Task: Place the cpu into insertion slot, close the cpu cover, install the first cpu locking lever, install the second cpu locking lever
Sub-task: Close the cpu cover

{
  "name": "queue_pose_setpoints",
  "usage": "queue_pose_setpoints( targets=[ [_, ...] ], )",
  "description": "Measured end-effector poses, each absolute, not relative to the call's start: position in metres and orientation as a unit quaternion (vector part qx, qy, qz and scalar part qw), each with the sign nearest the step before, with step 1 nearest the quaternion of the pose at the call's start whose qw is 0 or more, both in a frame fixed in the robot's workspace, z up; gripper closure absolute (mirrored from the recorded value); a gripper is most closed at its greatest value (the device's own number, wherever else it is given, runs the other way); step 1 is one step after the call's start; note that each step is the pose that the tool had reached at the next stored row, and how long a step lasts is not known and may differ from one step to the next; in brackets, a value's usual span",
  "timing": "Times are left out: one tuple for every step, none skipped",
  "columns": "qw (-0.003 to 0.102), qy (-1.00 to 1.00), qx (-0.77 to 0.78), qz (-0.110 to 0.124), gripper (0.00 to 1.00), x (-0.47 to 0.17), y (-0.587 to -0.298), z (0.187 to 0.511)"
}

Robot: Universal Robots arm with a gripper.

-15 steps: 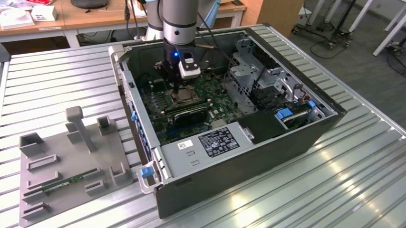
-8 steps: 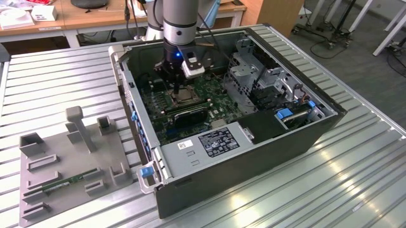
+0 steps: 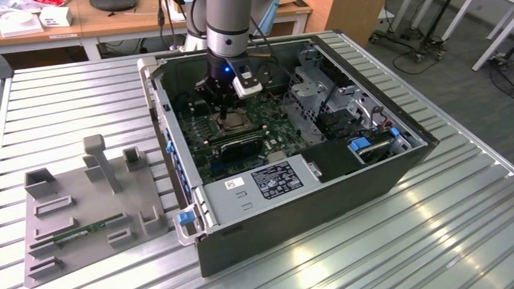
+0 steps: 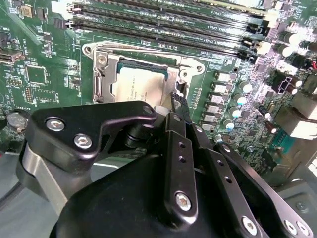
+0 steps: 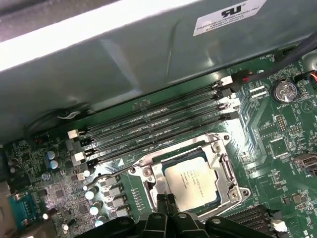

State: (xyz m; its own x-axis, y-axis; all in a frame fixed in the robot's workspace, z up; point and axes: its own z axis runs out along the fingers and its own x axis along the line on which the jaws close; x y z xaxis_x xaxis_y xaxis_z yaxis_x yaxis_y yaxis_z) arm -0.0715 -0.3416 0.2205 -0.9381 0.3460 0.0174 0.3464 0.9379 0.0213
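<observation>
We see a slatted metal surface (image 3: 449, 229) carrying an open computer case (image 3: 321, 205); beside the case sits a grey, apparently plastic, fixture tray (image 3: 96, 198).

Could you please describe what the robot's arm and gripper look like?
The arm is a silver-grey cylinder ending in a black wrist with a small blue light; a white block sits beside it. The gripper is matte black, built of flat linkage bars fastened with silver screws.

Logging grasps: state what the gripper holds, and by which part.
Cannot be told: the gripper sits shut at the edge of the cpu cover, hiding any hold.
</observation>
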Motion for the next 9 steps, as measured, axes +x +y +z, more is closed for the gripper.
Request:
queue_pose_setpoints(
  targets=[
    [0.007,-0.984,-0.176,-0.012,0.89,-0.0716,-0.3415,0.2205],
    [0.005,-0.984,-0.176,-0.012,0.89,-0.0719,-0.3415,0.2205],
    [0.002,-0.984,-0.175,-0.013,0.89,-0.0721,-0.3415,0.2203],
    [-0.002,-0.985,-0.174,-0.014,0.89,-0.0723,-0.3415,0.2201],
    [-0.006,-0.985,-0.173,-0.015,0.89,-0.0723,-0.3415,0.2198],
    [-0.009,-0.985,-0.170,-0.016,0.89,-0.0723,-0.3416,0.2195],
    [-0.012,-0.986,-0.168,-0.017,0.89,-0.0723,-0.3415,0.2190],
    [-0.013,-0.986,-0.164,-0.017,0.89,-0.0723,-0.3415,0.2187],
    [-0.013,-0.987,-0.158,-0.017,0.89,-0.0723,-0.3416,0.2185]
  ],
)
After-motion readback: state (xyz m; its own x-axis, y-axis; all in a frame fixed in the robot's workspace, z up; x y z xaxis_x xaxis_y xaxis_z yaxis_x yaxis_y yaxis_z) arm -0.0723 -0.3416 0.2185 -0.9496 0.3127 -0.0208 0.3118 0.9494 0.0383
